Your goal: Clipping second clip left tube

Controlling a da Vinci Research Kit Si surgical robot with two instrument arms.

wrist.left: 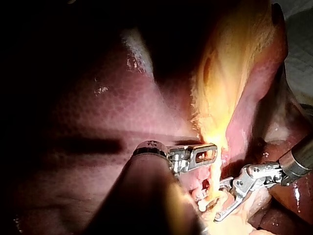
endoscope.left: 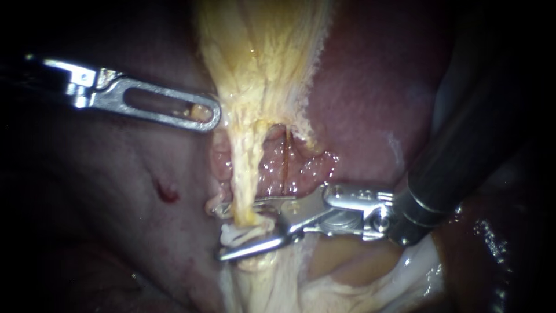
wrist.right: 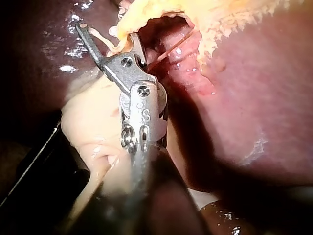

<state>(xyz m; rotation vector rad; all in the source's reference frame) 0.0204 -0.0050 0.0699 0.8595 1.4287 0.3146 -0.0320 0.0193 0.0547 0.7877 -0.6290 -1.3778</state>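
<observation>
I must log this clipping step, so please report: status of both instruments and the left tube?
Left instrument pincer shut on yellow fibrous tissue. Right instrument pincer open, straddling pale yellow stringy left tube. Nothing seen blocking.

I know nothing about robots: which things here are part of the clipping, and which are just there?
In the job: right instrument, jaws open astride the left tube; left instrument gripping yellow tissue.
Just there: liver; red spot.

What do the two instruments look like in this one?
The left instrument has a dark shaft and a silvery metal tip with a long oval slot. The right instrument has a thick black shaft, a shiny silver hinged wrist with round pins, and two slim jaws.
</observation>
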